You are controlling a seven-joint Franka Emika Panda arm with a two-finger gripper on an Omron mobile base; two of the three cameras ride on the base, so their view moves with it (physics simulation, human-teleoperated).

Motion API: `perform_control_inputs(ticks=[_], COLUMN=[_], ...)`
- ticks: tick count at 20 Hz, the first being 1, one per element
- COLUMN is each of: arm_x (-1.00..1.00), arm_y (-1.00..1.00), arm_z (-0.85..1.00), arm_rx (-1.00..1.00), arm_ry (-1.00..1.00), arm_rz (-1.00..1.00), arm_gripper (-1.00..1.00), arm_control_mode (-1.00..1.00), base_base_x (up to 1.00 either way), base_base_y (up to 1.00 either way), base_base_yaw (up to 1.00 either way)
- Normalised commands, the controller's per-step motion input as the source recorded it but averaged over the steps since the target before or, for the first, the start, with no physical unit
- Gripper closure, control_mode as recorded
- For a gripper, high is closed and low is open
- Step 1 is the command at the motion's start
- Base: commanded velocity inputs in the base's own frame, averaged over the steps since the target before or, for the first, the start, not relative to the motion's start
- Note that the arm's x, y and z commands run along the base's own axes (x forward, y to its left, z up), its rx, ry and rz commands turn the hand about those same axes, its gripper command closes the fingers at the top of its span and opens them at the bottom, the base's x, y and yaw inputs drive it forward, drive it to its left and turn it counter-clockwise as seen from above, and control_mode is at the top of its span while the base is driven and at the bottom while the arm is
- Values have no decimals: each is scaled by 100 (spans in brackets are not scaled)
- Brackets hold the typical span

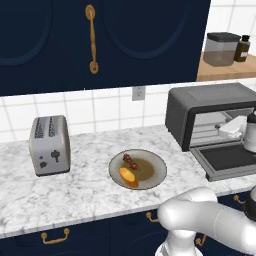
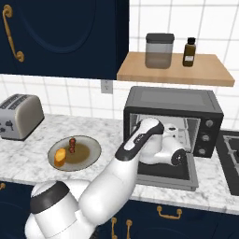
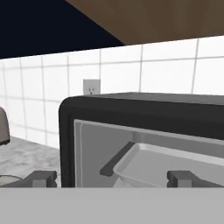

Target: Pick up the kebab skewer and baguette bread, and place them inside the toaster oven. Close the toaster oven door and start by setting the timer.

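While before the toaster oven [image 3: 144, 113], end effector [image 3: 111, 178] wide apart, empty.

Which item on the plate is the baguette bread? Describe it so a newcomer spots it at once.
Start at the marble counter, between the silver toaster and the open toaster oven, where a round plate sits. The baguette bread lies at the plate's near edge. It is a smooth golden-orange oblong, unlike the kebab skewer behind it, a thin stick of dark chunks.

Toaster oven [image 2: 172, 100] mouth open, door [image 2: 165, 173] flat down; metal tray [image 3: 175, 164] inside; arm blocks front.
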Motion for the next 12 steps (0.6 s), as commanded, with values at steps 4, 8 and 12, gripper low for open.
perform_control_inputs(ticks=[4, 8, 12], arm_x=[33, 32, 43], arm_y=[-11, 0, -1], arm_z=[-11, -10, -13], arm_rx=[3, 0, 0], arm_ry=[-1, -4, 0], arm_rz=[-1, -1, -3], arm_gripper=[-100, -100, -100], arm_control_mode=[-100, -100, -100], base_base_x=[0, 0, 0], base_base_y=[0, 0, 0], base_base_yaw=[0, 0, 0])
